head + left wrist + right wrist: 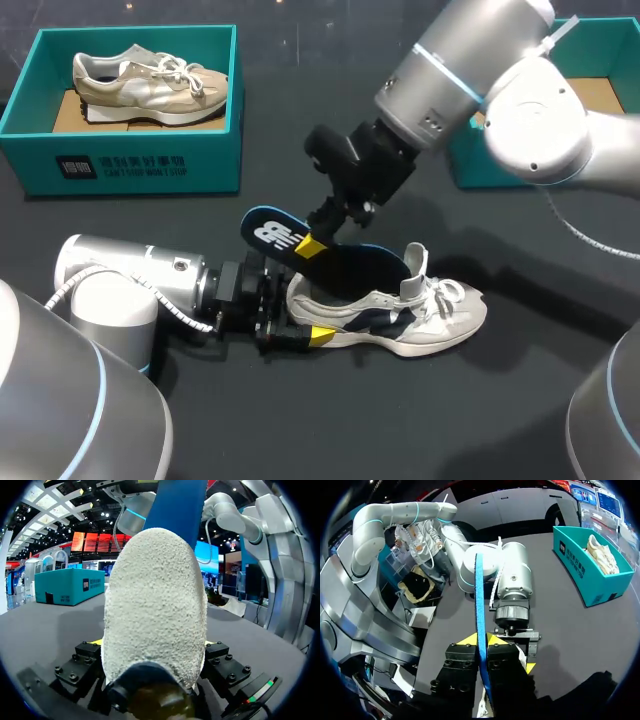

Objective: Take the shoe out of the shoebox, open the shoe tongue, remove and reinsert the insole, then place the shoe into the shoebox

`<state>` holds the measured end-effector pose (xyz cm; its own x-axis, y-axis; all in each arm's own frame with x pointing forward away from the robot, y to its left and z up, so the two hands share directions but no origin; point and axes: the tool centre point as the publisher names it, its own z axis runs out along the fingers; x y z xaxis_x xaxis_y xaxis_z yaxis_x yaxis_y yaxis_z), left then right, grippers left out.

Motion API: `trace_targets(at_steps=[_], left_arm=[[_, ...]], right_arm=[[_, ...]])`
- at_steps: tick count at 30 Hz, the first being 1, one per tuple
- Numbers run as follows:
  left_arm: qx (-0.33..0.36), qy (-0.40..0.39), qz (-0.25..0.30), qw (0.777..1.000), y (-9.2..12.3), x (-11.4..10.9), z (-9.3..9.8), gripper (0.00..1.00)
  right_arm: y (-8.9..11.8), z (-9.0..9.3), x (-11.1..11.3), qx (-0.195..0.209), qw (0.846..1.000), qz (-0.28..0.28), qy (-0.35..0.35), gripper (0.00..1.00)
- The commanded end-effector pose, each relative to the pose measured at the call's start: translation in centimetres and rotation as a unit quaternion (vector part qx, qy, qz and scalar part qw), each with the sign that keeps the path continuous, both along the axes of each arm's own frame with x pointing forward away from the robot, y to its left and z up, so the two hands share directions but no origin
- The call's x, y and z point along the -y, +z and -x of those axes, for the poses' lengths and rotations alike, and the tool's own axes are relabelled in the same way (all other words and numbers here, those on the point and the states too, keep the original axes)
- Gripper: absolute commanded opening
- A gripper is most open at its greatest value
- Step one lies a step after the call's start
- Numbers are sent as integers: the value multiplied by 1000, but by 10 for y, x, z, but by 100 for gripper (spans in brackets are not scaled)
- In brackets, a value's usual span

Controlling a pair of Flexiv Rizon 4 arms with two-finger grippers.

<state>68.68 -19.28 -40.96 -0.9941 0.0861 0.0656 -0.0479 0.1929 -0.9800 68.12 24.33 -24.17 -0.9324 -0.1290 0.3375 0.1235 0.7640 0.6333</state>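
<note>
Shoe stands outside shoebox, well clear, nearer the robot. Left gripper fingers clamp its heel. Right gripper fingers pinch insole: heel end raised, toe end inside. Judged step: insole removal or reinsertion, cannot tell which. Next: hold heel firm, guide insole lengthwise.

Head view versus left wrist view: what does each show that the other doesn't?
Only the head view shows the whole shoe on the table, its laces, a second shoe inside the shoebox, and the right gripper pinching the insole. Only the left wrist view shows the rough grey fabric of the heel close up, between the fingers of the left gripper. Both show the shoe, blue insole and teal shoebox.
</note>
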Motion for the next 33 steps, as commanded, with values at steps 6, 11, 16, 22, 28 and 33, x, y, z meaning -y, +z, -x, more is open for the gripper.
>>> trace_targets(at_steps=[6, 11, 16, 22, 28, 33], left_arm=[[0, 0, 0, 1000, -2, 1, -1, 0], [0, 0, 0, 1000, -2, 1, -1, 0], [0, 0, 0, 1000, -2, 1, -1, 0], [0, 0, 0, 1000, -2, 1, -1, 0], [0, 0, 0, 1000, -2, 1, -1, 0], [0, 0, 0, 1000, -2, 1, -1, 0]], right_arm=[[43, 2, -15, 38, 997, -69, -16, 0], [87, 6, 0, 32, 985, -168, -1, 0], [95, 8, 5, 30, 984, -175, -6, 0], [95, 8, 5, 30, 984, -175, -6, 0], [111, 18, 22, -3, 979, -194, -55, 0], [123, 39, 45, -36, 962, -250, -101, 0]])
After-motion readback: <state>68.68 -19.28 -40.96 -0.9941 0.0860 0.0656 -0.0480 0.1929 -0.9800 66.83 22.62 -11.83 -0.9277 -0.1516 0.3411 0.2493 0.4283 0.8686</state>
